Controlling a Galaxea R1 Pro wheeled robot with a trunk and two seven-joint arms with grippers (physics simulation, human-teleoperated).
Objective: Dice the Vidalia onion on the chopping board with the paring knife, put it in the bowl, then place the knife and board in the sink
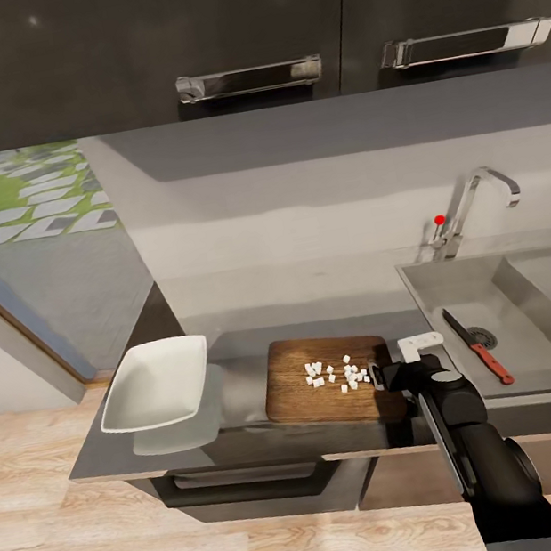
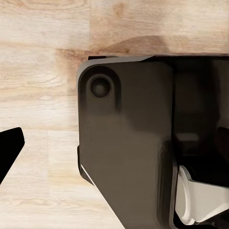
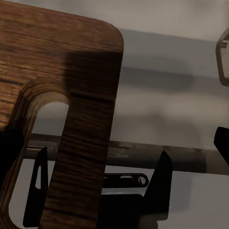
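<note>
Board with the diced onion still on it, right gripper at its handle end.

The board lies on the counter at centre frame, its long axis running left to right, the handle slot pointing right toward the sink. The bowl sits well to its left, empty. The knife already lies in the sink at lower right, blade toward upper left, red handle toward lower right. The right fingers straddle the strip of wood beside the slot; I cannot tell whether they have closed on it. My worry: lift by that one end and the board tips, so the cubes slide off onto the counter or floor before reaching the bowl. The left gripper shows one dark fingertip over the floor; its opening I cannot judge.
</note>
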